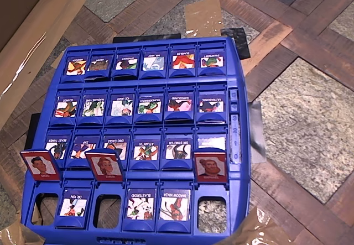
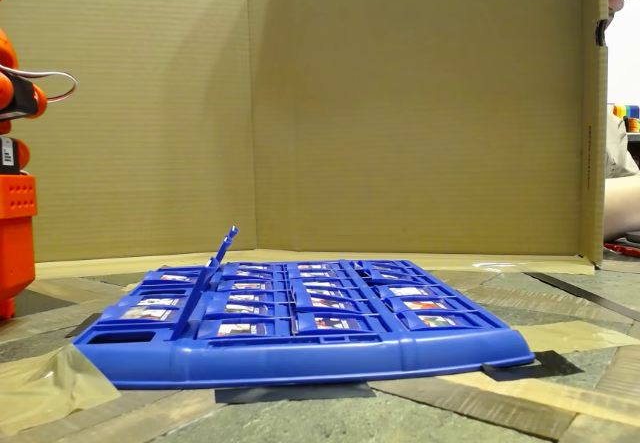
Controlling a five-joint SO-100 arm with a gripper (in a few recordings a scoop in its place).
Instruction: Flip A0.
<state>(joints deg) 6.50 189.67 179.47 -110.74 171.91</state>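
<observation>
A0 [image 1: 40,165] stands raised at the left end of the blue game board's [image 1: 238,68] nearest row in the overhead view. Its red-bordered portrait of a dark-haired man faces up, and the slot [image 1: 44,207] below it is empty. Two more red-bordered portrait flaps [image 1: 104,166] [image 1: 211,167] stand raised in the same row. In the fixed view the raised flaps [image 2: 222,248] appear edge-on, tilted, near the board's left side. The orange arm's base [image 2: 14,233] stands at the left edge of the fixed view, well apart from the board.
The other flaps lie flat with their blue-framed cartoons up, among them DR. ION [image 1: 73,203]. Tape [image 2: 45,383] holds the board's corners to the patterned floor. A cardboard wall [image 2: 400,103] stands behind the board. A person [image 2: 622,163] sits past its right end.
</observation>
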